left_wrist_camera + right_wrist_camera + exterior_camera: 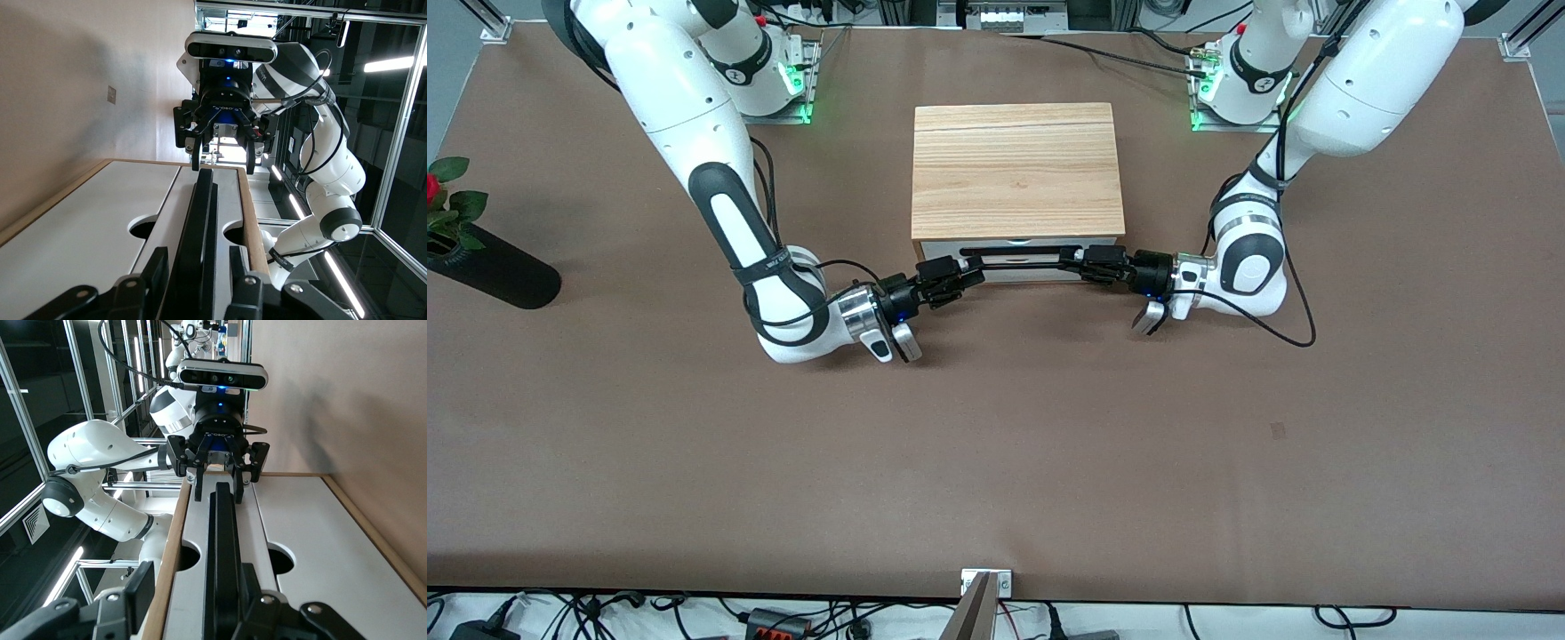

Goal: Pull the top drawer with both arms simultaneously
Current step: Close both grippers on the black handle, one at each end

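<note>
Wrist views alone show left gripper (197,280) and right gripper (230,603) closing around the top drawer's (1016,264) handle (1021,260)

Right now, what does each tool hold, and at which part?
Nothing yet; both are closing around the top drawer's black bar handle: the right tool at the right arm's end, the left tool at the left arm's end.

Brown table (996,462); glass partitions (400,167), strip lights (393,65).
</note>
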### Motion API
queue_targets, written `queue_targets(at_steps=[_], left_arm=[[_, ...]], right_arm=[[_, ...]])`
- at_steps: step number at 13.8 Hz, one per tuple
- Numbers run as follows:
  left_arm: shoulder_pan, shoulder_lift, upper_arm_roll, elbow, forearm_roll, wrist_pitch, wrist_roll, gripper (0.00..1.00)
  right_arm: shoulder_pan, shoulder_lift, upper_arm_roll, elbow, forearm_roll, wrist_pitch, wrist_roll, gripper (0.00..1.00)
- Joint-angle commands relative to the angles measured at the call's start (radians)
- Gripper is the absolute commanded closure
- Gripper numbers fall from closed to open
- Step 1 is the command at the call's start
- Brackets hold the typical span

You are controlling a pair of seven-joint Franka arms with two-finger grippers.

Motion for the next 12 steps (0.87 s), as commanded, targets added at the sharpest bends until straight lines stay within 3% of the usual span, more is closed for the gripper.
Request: queue_targets(at_steps=[1, 7, 10, 12], left_arm=[[0.004, -0.018, -0.011, -0.022, -0.033, 0.014, 0.029, 0.6], [0.002, -0.006, -0.011, -0.014, -0.045, 0.017, 0.03, 0.67], [0.004, -0.006, -0.011, -0.015, -0.045, 0.016, 0.03, 0.84], [0.004, -0.006, -0.011, -0.017, -0.045, 0.014, 0.029, 0.89]], right_arm=[[0.009, -0.004, 0.002, -0.004, -0.018, -0.008, 0.005, 0.42], [0.015, -0.004, 0.002, -0.017, -0.09, -0.006, 0.007, 0.51], [0.011, -0.004, 0.002, -0.017, -0.091, -0.008, 0.008, 0.6], [0.005, -0.005, 0.002, -0.016, -0.091, -0.008, 0.01, 0.7]])
